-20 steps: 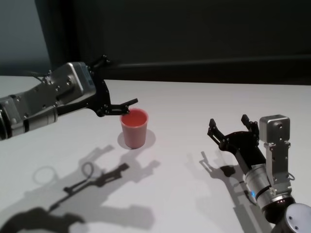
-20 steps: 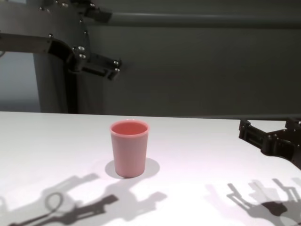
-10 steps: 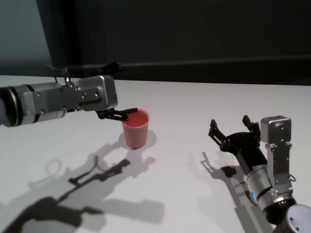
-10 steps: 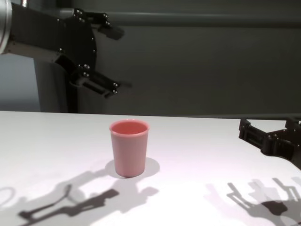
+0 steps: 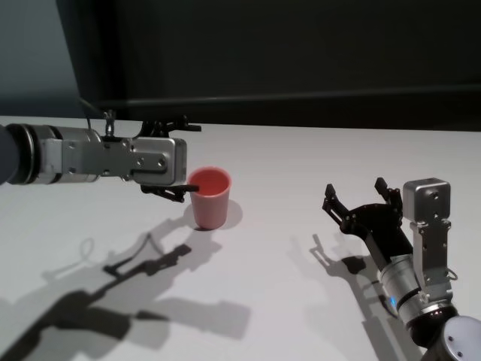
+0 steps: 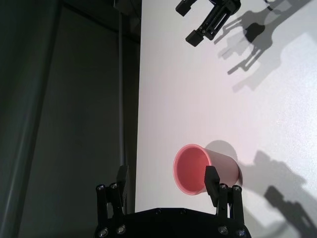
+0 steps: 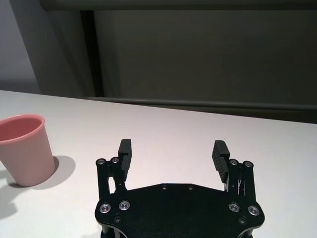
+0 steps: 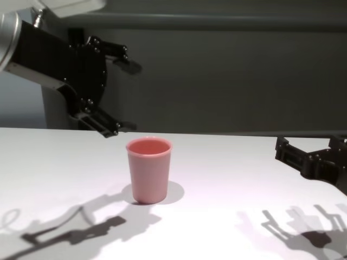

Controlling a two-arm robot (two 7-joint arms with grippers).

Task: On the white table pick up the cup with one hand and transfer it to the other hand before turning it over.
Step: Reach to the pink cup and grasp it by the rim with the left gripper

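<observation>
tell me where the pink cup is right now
The cup stands upright on the white table, left of centre in the head view, just beside the open left gripper and well apart from the right gripper.

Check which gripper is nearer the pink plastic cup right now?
Left. The left gripper hangs open just beside the pink plastic cup, not touching. The right gripper sits open farther off across the white table.

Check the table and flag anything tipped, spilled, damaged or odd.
Nothing stands out. The cup stands upright on the white table, looks empty, with no spill or damage to be seen. The left gripper is open beside the cup without touching it; the right gripper is open, well off to the cup's right.
</observation>
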